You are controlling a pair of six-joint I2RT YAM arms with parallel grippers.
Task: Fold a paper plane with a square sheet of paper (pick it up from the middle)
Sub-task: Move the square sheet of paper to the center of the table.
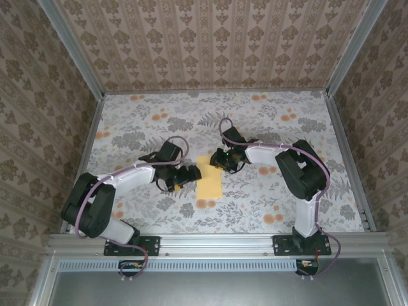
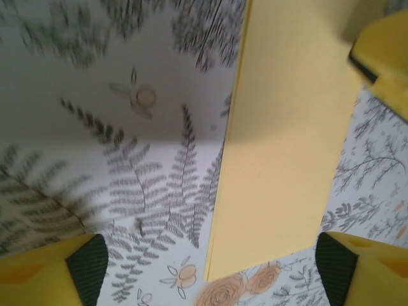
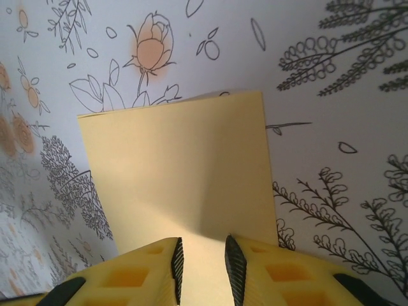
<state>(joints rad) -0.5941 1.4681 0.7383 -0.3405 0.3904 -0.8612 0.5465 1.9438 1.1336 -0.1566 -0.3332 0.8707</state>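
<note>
as sheet (image 1: 209, 179) lies on floral cloth (image 1: 274, 131) | left fingers (image 2: 86, 264) wide apart | right fingers (image 3: 234, 268) barely apart

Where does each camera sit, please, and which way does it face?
Top external: above, behind the arms, looking down on the table; left gripper and right gripper by the sheet of paper.
Left wrist: on the left arm, facing down at the paper; gripper wide open.
Right wrist: on the right arm, facing down across the paper; gripper narrowly open.
All three share the paper.
</note>
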